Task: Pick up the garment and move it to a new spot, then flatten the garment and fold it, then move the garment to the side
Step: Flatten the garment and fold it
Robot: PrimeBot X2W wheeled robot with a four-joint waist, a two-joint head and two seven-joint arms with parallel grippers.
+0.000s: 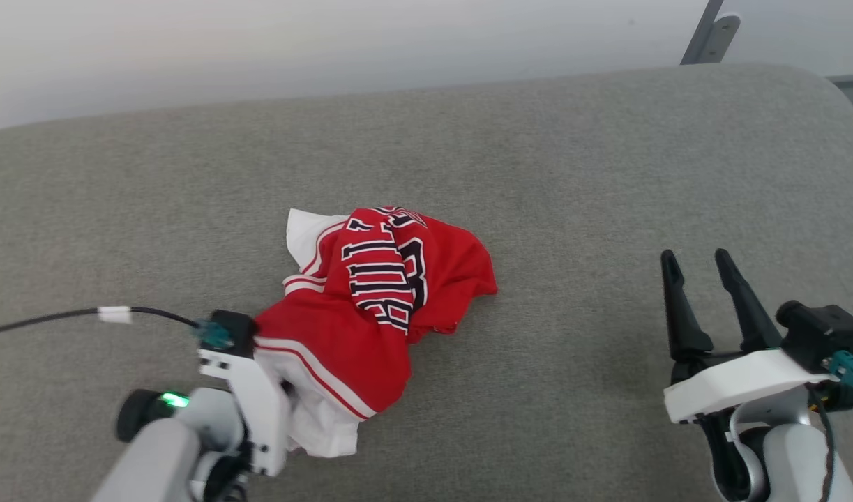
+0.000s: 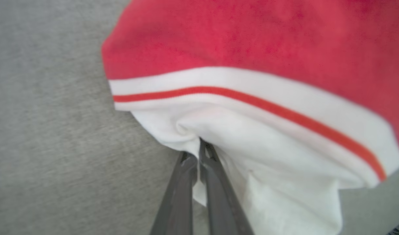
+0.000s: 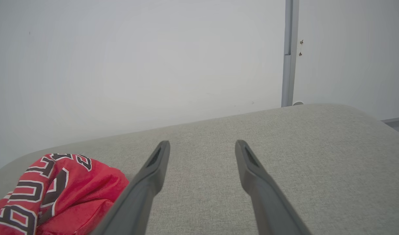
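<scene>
I see the garment (image 1: 377,307) lying as a crumpled heap a little left of centre in the head view, on the grey padded surface (image 1: 538,174). Its black, white-edged lettering faces up across the top of the heap. A white part with red-and-white striped trim hangs toward the lower left of the frame. My left gripper (image 2: 196,151) is at that lower end. In the left wrist view its two fingers are pressed together, pinching a fold of the white cloth just below the striped trim. My right gripper (image 1: 696,256) sits at the lower right of the head view, well apart from the garment. Its fingers are spread wide with nothing between them. In the right wrist view the lettered red cloth shows in the lower left corner, beside the left-hand finger. A black cable (image 1: 63,317) runs in from the left edge of the head view.
</scene>
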